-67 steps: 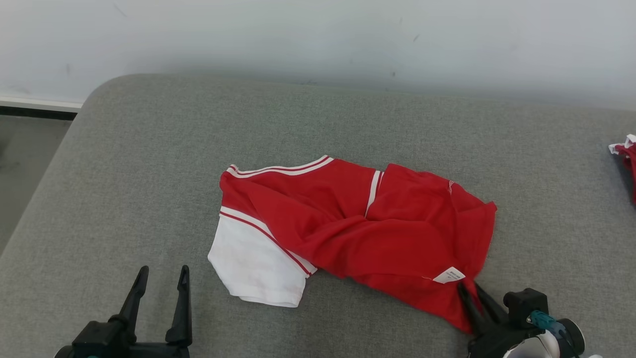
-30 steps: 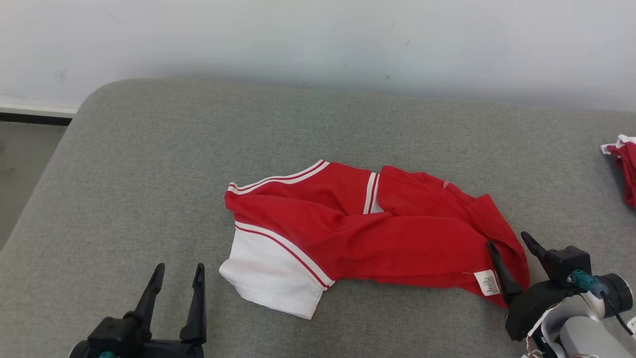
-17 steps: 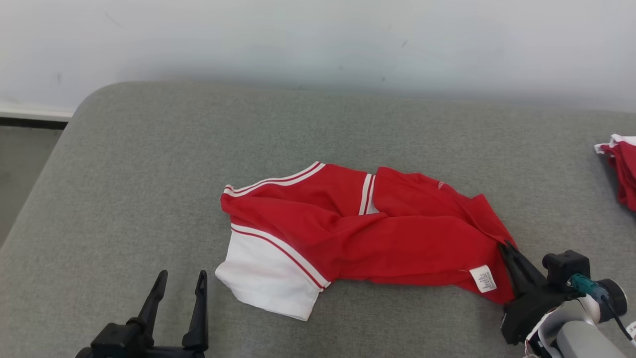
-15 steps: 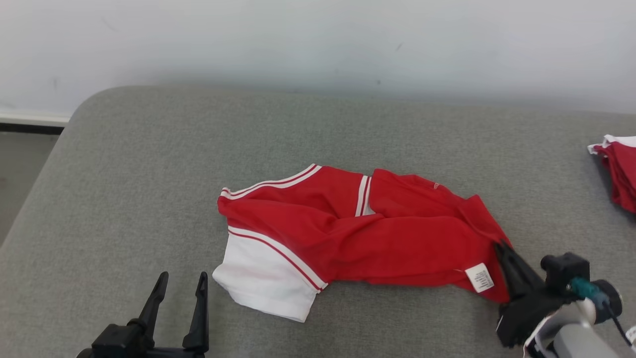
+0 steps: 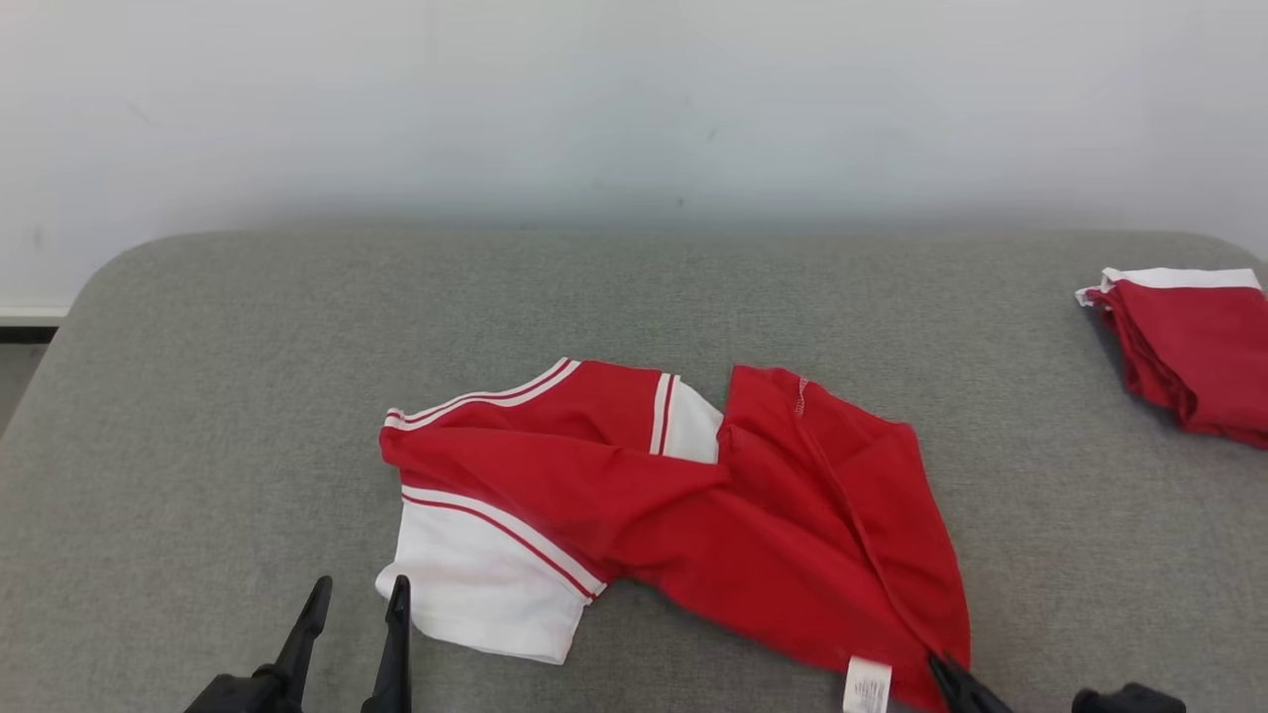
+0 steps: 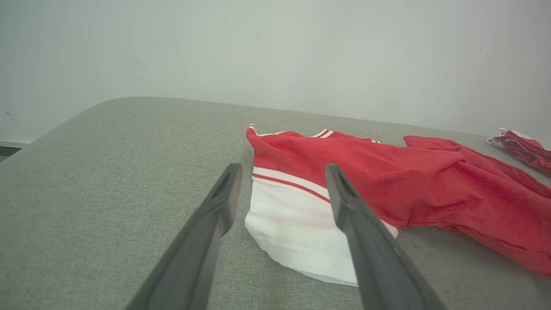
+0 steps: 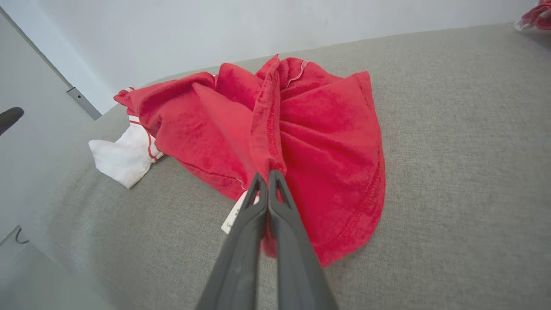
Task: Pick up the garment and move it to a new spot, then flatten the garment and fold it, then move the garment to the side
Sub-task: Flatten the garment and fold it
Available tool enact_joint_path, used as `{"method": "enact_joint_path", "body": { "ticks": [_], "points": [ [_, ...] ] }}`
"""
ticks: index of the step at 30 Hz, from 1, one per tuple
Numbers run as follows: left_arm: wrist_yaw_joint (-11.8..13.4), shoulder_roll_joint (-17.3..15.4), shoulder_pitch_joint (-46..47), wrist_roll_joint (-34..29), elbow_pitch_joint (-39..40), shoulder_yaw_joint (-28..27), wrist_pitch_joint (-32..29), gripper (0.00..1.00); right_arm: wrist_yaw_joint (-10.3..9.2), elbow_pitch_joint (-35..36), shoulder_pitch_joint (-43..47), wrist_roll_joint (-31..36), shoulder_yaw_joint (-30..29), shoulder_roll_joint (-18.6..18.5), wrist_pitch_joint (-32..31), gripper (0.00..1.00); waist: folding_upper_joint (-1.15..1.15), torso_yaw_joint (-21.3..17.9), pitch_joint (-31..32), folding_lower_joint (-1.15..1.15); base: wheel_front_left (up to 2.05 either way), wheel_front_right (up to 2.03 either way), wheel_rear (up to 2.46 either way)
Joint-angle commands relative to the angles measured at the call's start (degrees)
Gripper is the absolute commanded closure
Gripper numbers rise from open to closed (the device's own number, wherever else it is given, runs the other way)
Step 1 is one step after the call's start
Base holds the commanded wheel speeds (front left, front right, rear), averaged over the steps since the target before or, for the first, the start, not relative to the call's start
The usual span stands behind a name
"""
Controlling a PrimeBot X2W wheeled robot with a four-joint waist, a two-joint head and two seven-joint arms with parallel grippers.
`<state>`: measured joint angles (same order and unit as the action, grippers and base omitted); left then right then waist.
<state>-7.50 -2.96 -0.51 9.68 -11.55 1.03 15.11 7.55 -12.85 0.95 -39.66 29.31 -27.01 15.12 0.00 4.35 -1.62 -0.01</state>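
Observation:
A crumpled red garment (image 5: 753,515) with white sleeves and striped trim lies mid-cushion, its white sleeve (image 5: 475,584) toward the front left. In the right wrist view my right gripper (image 7: 267,176) is shut on a bunched fold of the red garment's (image 7: 292,129) hem, next to a white label (image 7: 234,213). The right gripper (image 5: 946,673) pokes in at the bottom edge of the head view, by the label (image 5: 867,685). My left gripper (image 5: 357,599) stands open at the lower left, short of the white sleeve (image 6: 292,224), with nothing between its fingers (image 6: 224,202).
A second folded red and white garment (image 5: 1189,347) rests at the cushion's right edge. The grey cushion (image 5: 248,396) has open room to the left and behind. A white wall runs along the back.
The right gripper shut on the garment's hem and dragged it toward the front, stretching the red body out. The head camera tilted, so the whole picture shifted. The left gripper shifted a little, staying open.

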Motion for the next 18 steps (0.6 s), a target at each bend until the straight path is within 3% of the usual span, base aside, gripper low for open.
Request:
{"method": "enact_joint_path", "body": {
  "ticks": [1,6,7,8,9,18],
  "points": [
    [0.09,-0.14,-0.7,-0.13,-0.09,-0.28,0.02,0.0,-0.16,0.39,0.98,-1.37,1.03,-1.42,-0.02,1.0,0.0,-0.71,0.42,0.01,0.0,0.0,0.0],
    [0.09,-0.15,-0.67,-0.12,-0.25,-0.24,0.02,0.0,-0.16,-1.51,0.4,-5.59,4.42,-3.3,-0.01,1.0,0.0,-1.29,0.31,0.01,0.0,0.0,0.0],
    [0.09,-0.16,-0.63,-0.11,-0.31,-0.2,0.02,0.0,-0.16,-2.07,-0.16,-5.11,4.34,-3.26,0.0,0.82,0.0,-1.33,0.32,0.01,0.0,0.0,0.0],
    [0.09,-0.21,-0.6,-0.08,-0.36,-0.17,0.02,0.0,-0.16,-2.42,-0.67,-4.76,3.36,-2.6,0.0,0.3,0.0,-1.37,0.32,0.01,0.0,0.0,0.0],
    [0.09,-0.26,-0.57,-0.03,-0.42,-0.19,0.02,0.0,-0.16,-3.07,-0.7,-4.59,2.2,-1.96,-0.01,0.0,0.0,-1.39,0.36,0.01,0.0,0.0,0.0],
    [0.09,-0.52,-1.13,-0.1,0.08,-1.11,0.02,0.0,-0.16,-1.44,1.57,3.19,-9.4,2.91,0.0,0.0,0.0,-1.32,1.11,0.01,0.0,0.0,0.0]
  ]
}}
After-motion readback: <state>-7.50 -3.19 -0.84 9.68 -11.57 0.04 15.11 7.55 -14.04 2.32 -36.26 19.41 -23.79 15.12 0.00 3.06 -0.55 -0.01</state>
